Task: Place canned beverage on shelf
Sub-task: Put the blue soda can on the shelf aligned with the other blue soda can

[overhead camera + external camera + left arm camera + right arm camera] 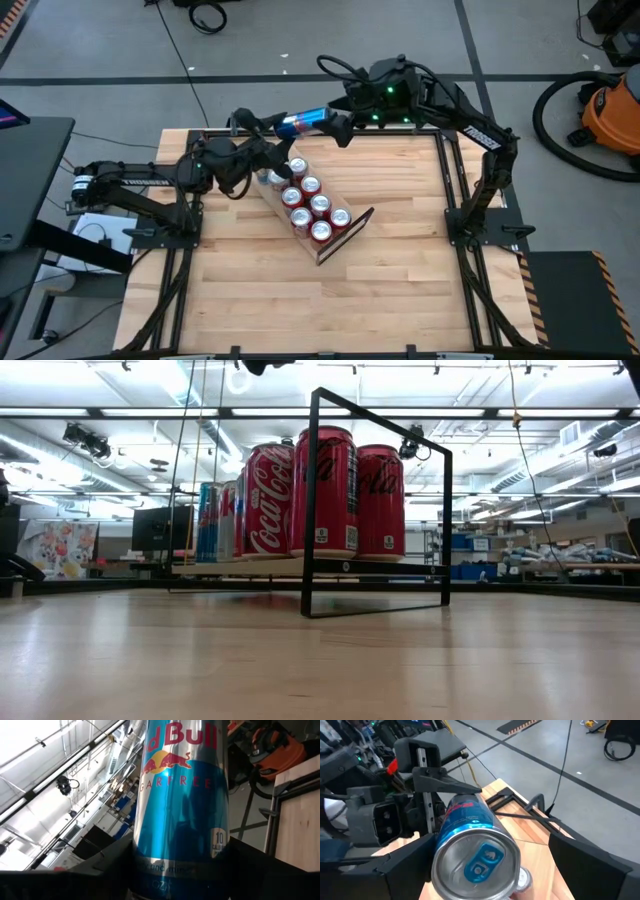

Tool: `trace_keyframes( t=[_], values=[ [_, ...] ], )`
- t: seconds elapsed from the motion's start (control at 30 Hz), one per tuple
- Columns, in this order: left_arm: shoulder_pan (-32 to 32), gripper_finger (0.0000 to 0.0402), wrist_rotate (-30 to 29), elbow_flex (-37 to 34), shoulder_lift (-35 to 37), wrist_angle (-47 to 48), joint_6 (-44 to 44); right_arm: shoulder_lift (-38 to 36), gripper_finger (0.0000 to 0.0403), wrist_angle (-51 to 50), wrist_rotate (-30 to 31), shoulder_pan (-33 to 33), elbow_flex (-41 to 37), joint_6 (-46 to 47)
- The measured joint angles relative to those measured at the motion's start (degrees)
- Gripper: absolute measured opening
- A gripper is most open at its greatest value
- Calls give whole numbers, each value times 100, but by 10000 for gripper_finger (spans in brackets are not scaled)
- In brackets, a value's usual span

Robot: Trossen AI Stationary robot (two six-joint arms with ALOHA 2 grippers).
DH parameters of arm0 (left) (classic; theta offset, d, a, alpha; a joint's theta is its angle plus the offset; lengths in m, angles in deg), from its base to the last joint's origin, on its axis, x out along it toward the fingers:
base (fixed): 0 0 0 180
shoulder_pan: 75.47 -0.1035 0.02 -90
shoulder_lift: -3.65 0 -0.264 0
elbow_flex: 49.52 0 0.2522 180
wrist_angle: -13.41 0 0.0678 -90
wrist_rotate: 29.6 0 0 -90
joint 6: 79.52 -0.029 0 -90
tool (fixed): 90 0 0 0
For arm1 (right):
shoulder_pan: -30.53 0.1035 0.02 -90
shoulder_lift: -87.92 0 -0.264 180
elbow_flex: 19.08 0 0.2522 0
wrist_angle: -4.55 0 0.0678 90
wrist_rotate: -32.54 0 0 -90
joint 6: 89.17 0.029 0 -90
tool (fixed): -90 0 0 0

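A blue and silver Red Bull can hangs above the table's far edge, lying about level. My left gripper is shut on it, and the can fills the left wrist view. My right gripper is open. Its fingers stand on either side of the can's top end, and a gap shows on one side. The shelf, a light-wood plank with black wire end frames, stands slanted mid-table. Several red cans and some blue-silver ones stand on the plank. My left gripper pinches the Red Bull can near its base end between its two fingers, one on each side of the round wall. The fingers come about level from the table's left and lie along the can. The can is lifted clear, its top pointing toward the table's right.
Black metal rails frame the table's far and side edges. An orange shop vacuum with a black hose stands on the floor beyond the right side. Bare wood lies toward the near edge.
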Motion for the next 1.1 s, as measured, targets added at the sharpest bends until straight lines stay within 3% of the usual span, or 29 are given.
trace_keyframes(
  t=[0.2, 0.53, 1.1],
  values=[
    [40, 251, 8, -1, -45, -386, -31, 110, 400, 246, -433, -35, 0, 157],
    [104, 251, 109, 0, -103, -632, -449, 303, 389, 1053, -484, -46, 4, 192],
    [99, 252, 55, 0, -99, -610, -425, 428, 262, 914, -922, -86, -3, 170]
  ],
)
